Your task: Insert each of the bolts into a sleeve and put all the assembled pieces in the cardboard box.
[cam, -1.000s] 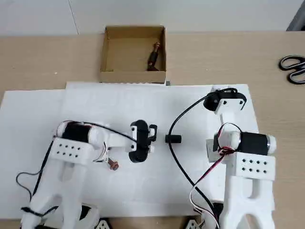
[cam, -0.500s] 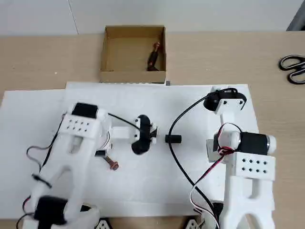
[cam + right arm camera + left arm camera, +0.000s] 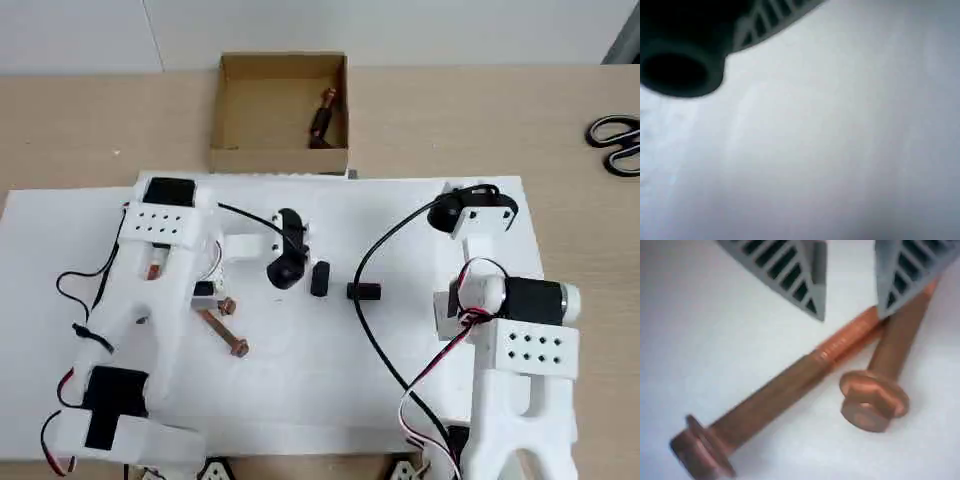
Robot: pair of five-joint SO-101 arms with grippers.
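Closest in, on my left side, my left gripper (image 3: 850,310) hangs just over two copper bolts on the white sheet (image 3: 330,400). Its fingers (image 3: 785,270) are spread apart with nothing between them. The long-shanked bolt (image 3: 790,380) lies flat with its flanged head turned away from my fingertips, and the second bolt (image 3: 874,400) lies just beside it. Their shanks run together right under my fingertips while the heads splay apart, and whether I touch either shank I cannot tell. In the high view both lie close beside my left arm, the long-shanked bolt (image 3: 222,333) nearer my base and the second bolt (image 3: 227,307) just beyond it. A little farther out, near the middle of the sheet between my two arms, a first sleeve (image 3: 320,279) and a lying sleeve (image 3: 364,291) rest near each other without touching. Farther still, on my right side, sits my right gripper (image 3: 472,212). In its wrist view a third sleeve (image 3: 680,70), black with its open end toward the camera, sits right against the gripper's grey ribbed side, but I cannot tell whether I am clenched on it. Beyond the sheet, on the wooden table (image 3: 100,120), the cardboard box (image 3: 228,110) stands open. One assembled piece (image 3: 322,117), a copper-headed bolt in a dark sleeve, lies by the box wall on my right side. Scissors (image 3: 615,143) lie far off at the table's right edge.
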